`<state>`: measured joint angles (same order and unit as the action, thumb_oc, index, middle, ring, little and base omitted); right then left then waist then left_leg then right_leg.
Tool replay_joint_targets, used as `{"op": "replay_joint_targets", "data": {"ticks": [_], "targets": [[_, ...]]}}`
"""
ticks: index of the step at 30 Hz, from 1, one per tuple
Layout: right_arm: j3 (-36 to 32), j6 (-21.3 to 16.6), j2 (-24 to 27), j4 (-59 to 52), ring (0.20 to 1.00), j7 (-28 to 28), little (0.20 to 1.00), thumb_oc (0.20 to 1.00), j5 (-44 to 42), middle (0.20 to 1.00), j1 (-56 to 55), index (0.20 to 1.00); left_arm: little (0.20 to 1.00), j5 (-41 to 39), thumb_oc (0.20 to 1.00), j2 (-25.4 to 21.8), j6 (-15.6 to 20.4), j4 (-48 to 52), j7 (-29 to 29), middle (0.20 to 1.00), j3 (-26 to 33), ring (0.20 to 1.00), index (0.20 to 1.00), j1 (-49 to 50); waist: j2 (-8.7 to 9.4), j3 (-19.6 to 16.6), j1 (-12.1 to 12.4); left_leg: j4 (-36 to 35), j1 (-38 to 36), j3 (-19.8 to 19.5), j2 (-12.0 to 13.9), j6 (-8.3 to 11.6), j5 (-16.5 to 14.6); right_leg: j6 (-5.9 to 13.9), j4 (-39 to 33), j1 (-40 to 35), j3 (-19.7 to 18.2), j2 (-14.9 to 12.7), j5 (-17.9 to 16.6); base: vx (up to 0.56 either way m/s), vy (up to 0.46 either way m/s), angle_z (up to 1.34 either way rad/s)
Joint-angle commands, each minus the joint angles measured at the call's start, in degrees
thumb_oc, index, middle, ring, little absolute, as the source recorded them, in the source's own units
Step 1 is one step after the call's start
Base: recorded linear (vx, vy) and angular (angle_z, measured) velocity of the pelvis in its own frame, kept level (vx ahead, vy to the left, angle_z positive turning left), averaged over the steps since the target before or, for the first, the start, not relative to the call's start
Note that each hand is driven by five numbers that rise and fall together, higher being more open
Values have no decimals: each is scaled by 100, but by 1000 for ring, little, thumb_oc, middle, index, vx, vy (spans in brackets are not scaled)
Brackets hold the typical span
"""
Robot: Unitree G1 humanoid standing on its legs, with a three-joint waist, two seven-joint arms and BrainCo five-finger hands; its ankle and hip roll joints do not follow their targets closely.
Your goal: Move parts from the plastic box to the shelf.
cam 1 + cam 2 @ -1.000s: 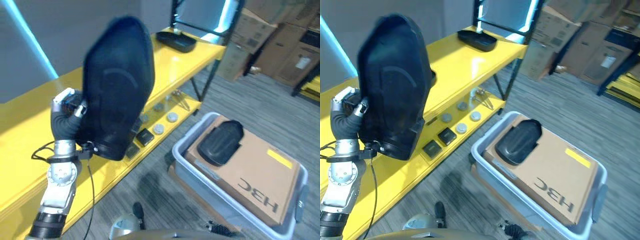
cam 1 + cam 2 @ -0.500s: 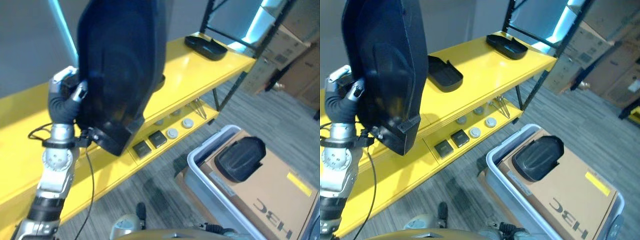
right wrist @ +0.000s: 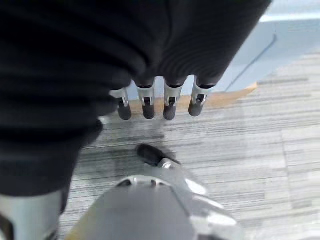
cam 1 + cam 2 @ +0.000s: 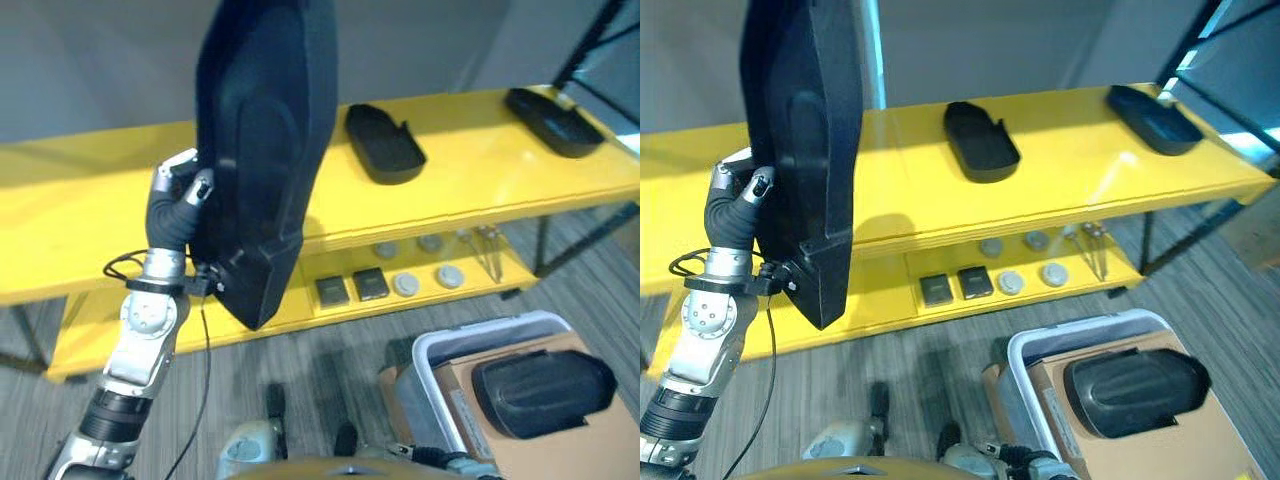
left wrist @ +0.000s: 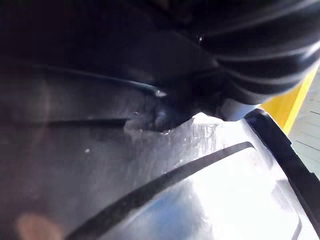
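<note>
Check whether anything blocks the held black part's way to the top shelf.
Nothing visible does. The left robot hand holds the big black part upright in front of the yellow shelf. The stretch of top board behind it is bare; the two black parts already there lie further to the robot's right.

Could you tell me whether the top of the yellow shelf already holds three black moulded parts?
No: two black moulded parts lie on the top of the yellow shelf, while the left hand holds a third large black part upright.

No text or label can be read.
</note>
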<state>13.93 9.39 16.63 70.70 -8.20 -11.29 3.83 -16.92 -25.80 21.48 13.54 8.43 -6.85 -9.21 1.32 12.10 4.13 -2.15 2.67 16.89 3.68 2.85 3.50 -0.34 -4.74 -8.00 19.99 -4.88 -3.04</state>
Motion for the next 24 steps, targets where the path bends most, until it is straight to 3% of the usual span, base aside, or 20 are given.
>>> {"op": "replay_joint_targets", "data": {"ticks": [1, 3, 7, 12, 15, 16, 17, 20, 21, 24], "targets": [[9, 137, 287, 307, 1000, -110, 1000, 1000, -71, 1000, 88, 1000, 200, -10, 200, -24, 361, 233, 280, 200, 299, 200, 200, -189, -150, -98, -149, 136, -327, -245, 328, 179, -189, 298, 399, -108, -17, -58, 719, 91, 185, 94], [43, 119, 258, 386, 1000, -212, 1000, 1000, -44, 1000, 119, 1000, 200, 374, 200, -134, 251, 233, 430, 200, 377, 200, 200, -70, -193, -145, -120, 6, -514, -373, 437, 259, -152, 331, 397, -151, -48, -132, 705, 108, 171, 52], [46, 25, 179, 399, 1000, -212, 1000, 1000, -36, 1000, 67, 1000, 200, 295, 200, -335, 104, 176, 434, 200, 524, 200, 200, 47, -294, -254, -102, -204, -655, -329, 523, 382, -96, 424, 423, -281, -7, -239, 804, 144, 225, 19], [-12, -66, 68, 217, 1000, 193, 1000, 1000, -650, 1000, 102, 1000, 200, -293, 200, -655, -175, 48, 376, 200, 562, 200, 200, -93, -418, -238, -13, -73, -637, -410, 285, 76, -270, 594, 1297, -123, 181, -703, 964, 146, 301, 19], [-70, -114, 27, 92, 1000, 315, 1000, 1000, -714, 1000, 119, 1000, 200, -404, 200, -662, -342, -226, 632, 200, 465, 200, 200, -318, -409, -133, -152, 2, -744, -529, 112, -134, -425, 725, 2280, 385, -148, -981, 592, 126, 122, 0], [-59, -130, 25, 44, 1000, 330, 1000, 1000, -655, 1000, 109, 1000, 200, -479, 200, -651, -375, -359, 781, 200, 411, 200, 200, -394, -389, -85, -257, -27, -811, -594, 77, -179, -458, 750, 2289, 562, -387, -888, 516, 174, -4, -8], [-43, -169, 22, -4, 1000, 315, 1000, 1000, -566, 1000, 59, 1000, 200, -613, 200, -618, -310, -571, 996, 200, 327, 200, 200, -496, -381, -55, -434, -102, -862, -736, 78, -198, -460, 747, 2002, 706, -688, -609, 503, 152, -87, -11], [-45, -220, -46, -1, 1000, 307, 1000, 1000, -357, 1000, -64, 1000, 200, -525, 200, -518, -263, -901, 1302, 200, 215, 200, 200, -797, -277, -29, -758, -253, -1007, -897, 32, -225, -628, 835, 1204, 1017, -1197, -392, 213, 163, -179, 39], [30, -106, -42, -25, 1000, 162, 1000, 1000, -39, 1000, -141, 1000, 200, -433, 200, -378, -390, -999, 1422, 200, 202, 200, 200, -903, -260, -42, -852, -285, -998, -864, 96, -159, -635, 787, 823, 854, -1309, -272, 231, 174, -244, 47], [268, -253, -70, 41, 1000, 91, 1000, 1000, 255, 1000, -344, 1000, 200, -611, 200, -269, -422, -1126, 1640, 200, 71, 200, 200, -1117, -214, -50, -918, -285, -863, -758, 125, -84, -546, 689, 463, 669, -1313, -135, 260, 86, -141, 49]]}}
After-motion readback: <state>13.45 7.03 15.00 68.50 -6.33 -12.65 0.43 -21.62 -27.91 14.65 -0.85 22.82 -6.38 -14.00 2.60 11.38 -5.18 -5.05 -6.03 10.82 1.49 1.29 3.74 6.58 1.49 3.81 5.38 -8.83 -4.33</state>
